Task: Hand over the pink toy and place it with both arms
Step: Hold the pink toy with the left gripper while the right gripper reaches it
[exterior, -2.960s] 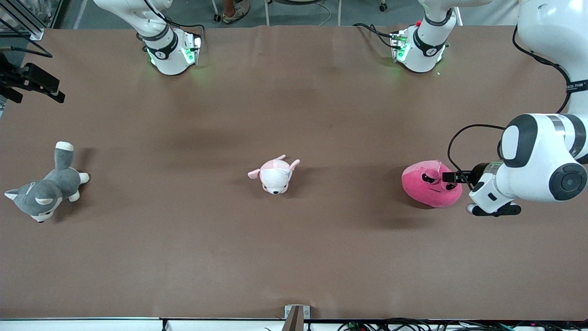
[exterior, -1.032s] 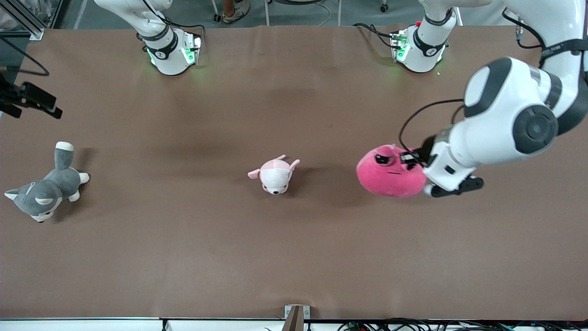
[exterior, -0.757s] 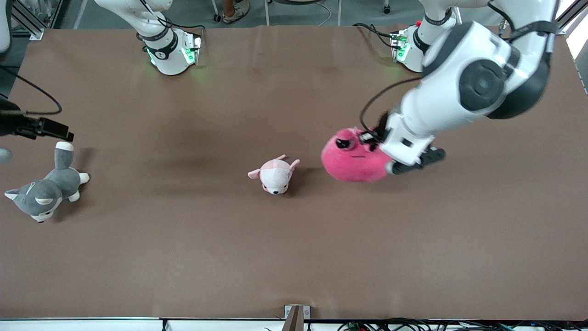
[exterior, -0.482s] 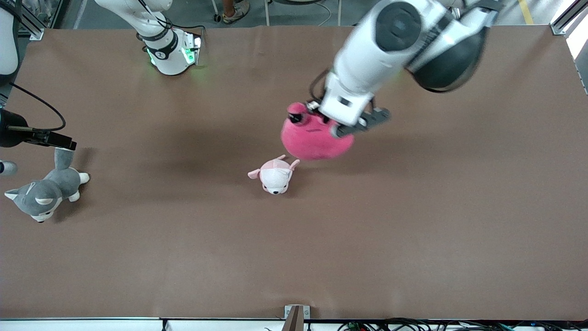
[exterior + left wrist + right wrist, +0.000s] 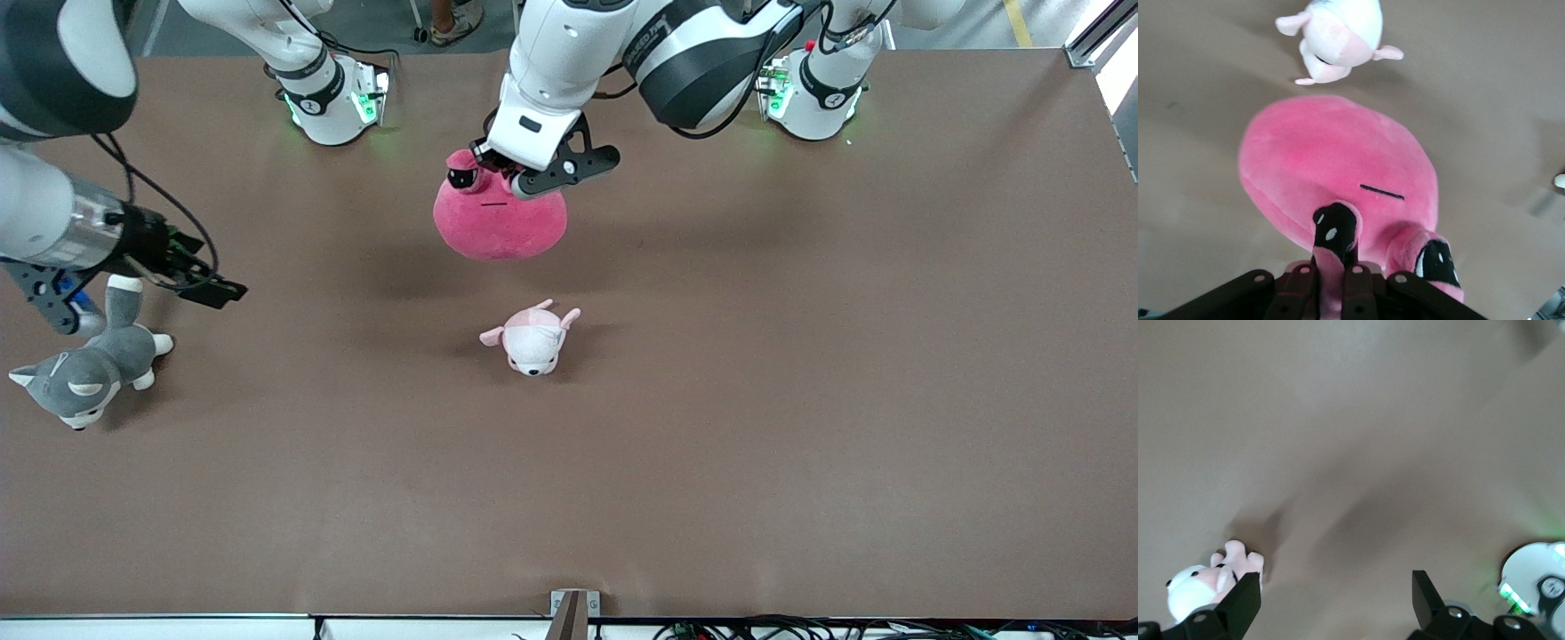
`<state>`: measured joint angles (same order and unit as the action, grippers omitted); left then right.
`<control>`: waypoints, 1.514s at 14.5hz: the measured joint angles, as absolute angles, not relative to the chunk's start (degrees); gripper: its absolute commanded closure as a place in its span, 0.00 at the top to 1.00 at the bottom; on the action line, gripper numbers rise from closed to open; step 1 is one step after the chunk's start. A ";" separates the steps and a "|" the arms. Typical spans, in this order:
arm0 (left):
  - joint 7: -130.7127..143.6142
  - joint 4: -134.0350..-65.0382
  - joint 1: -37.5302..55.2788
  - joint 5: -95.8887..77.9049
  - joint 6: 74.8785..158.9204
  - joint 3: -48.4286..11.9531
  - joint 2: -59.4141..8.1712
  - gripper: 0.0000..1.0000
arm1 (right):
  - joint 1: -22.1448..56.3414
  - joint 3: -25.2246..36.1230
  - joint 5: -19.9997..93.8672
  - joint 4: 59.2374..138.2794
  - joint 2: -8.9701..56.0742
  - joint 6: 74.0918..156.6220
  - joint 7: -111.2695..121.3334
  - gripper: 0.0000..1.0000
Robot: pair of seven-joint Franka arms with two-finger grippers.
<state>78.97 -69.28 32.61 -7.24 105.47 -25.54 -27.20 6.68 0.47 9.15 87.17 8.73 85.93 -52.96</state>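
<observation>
The pink toy (image 5: 498, 222) hangs in the air from my left gripper (image 5: 489, 174), over the middle of the table on the side toward the robots' bases. In the left wrist view the toy (image 5: 1331, 167) fills the middle, and the left gripper (image 5: 1335, 287) is shut on a fold of plush by its black eye. My right gripper (image 5: 206, 274) is open and empty, in the air over the table beside the husky plush at the right arm's end. Its fingers stand wide apart in the right wrist view (image 5: 1336, 593).
A small white puppy plush (image 5: 532, 338) lies on the table, nearer to the front camera than the spot under the pink toy; it also shows in the left wrist view (image 5: 1341, 33) and the right wrist view (image 5: 1195, 583). A grey-and-white husky plush (image 5: 84, 369) lies at the right arm's end.
My left gripper has lifted the pink toy and carried it from the left arm's end to over the table's middle. My right arm has swung in over the husky.
</observation>
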 measured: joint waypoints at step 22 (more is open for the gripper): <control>80.77 -68.95 36.46 -7.24 115.41 -25.15 -33.04 0.00 | 27.16 0.35 13.46 109.69 -4.81 100.67 -87.46 1.00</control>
